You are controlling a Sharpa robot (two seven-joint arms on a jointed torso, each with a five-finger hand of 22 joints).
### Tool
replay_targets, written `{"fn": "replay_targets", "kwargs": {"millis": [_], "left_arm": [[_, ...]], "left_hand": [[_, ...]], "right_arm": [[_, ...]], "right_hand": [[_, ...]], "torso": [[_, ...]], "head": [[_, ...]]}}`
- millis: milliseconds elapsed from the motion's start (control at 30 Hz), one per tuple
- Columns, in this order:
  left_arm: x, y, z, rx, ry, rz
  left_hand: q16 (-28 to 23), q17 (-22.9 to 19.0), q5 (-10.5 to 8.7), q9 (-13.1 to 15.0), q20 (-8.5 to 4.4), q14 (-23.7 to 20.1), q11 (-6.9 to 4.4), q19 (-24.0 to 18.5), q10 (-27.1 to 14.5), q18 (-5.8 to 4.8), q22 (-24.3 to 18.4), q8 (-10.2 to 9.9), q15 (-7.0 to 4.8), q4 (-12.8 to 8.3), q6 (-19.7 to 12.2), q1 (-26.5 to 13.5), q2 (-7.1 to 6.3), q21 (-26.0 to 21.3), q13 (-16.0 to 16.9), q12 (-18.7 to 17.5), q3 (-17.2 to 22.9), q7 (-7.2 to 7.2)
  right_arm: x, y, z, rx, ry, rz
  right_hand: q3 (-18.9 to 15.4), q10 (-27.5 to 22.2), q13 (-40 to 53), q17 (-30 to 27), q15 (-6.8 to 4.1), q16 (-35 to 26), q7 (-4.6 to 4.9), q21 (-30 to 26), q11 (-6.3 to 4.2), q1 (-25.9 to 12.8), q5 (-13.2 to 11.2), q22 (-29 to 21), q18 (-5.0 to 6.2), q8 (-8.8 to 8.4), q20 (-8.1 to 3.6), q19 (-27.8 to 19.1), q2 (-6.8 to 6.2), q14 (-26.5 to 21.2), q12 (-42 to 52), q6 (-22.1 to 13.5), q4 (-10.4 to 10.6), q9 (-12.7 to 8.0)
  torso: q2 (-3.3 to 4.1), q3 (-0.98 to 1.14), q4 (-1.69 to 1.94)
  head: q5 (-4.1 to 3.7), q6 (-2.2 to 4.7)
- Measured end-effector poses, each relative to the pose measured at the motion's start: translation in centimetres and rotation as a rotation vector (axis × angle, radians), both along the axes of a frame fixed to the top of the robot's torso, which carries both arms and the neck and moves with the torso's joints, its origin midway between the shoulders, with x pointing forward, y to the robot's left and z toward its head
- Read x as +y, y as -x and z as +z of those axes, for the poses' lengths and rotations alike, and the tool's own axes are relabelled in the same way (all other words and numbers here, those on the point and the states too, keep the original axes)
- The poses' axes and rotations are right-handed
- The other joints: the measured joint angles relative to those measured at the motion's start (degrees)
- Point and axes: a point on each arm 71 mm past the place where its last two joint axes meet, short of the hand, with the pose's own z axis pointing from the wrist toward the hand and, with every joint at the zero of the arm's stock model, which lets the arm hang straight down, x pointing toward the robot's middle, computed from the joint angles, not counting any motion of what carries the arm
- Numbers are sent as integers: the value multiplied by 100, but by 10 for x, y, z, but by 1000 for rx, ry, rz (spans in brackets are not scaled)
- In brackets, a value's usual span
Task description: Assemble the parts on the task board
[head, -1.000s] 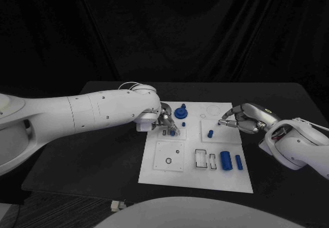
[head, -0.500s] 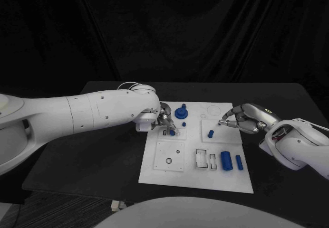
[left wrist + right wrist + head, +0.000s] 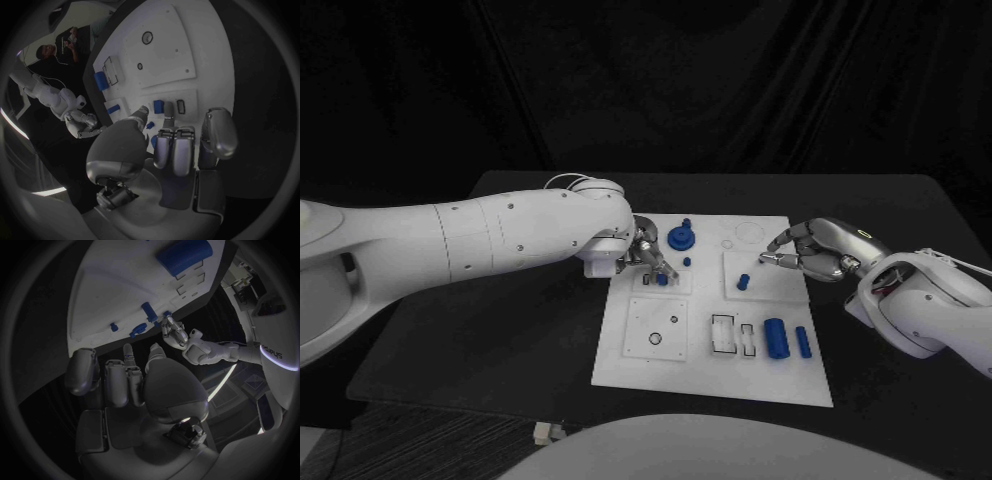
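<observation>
The white task board (image 3: 646, 365) lies in the middle of the table. My left hand (image 3: 646, 257) hovers over its far left corner, fingers spread above a small blue part (image 3: 661, 280) seated in a slot; one fingertip (image 3: 167, 109) is right beside that part (image 3: 159, 105), with nothing held. A tall blue knob (image 3: 679, 237) and a small peg (image 3: 687, 262) stand just beyond. My right hand (image 3: 805, 250) hangs at the board's right edge with its fingers curled and nothing in them, near another blue part (image 3: 743, 282). Two blue cylinders (image 3: 773, 338) lie at the near right.
An empty slot (image 3: 180, 106) sits next to the seated part. A square plate with small holes (image 3: 656, 333) takes the board's near left, and a rectangular cut-out (image 3: 721, 334) lies beside the cylinders. Black table (image 3: 516, 330) surrounds the board.
My left hand has barely moved and still hovers over the small blue part. The right hand has stayed where it was.
</observation>
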Motion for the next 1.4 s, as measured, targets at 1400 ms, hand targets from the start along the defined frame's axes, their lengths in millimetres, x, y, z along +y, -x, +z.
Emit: {"fn": "replay_targets", "kwargs": {"millis": [1400], "left_arm": [[14, 9, 3, -20, 59, 36]], "left_hand": [[-46, -1, 119, -558, 0, 0, 0, 0, 0, 0, 0, -482, 0, -474, 143, 1350, 493, -58, 1, 0, -98, 0]], "right_arm": [[-1, 1, -2, 4, 1, -3]], "right_hand": [[0, 0, 1, -12, 1, -27, 0, -26, 1, 0, 0, -2, 0, 0, 0, 0, 0, -1, 13, 0, 0, -5]], "torso": [[-7, -1, -1]], "head": [[-8, 0]]}}
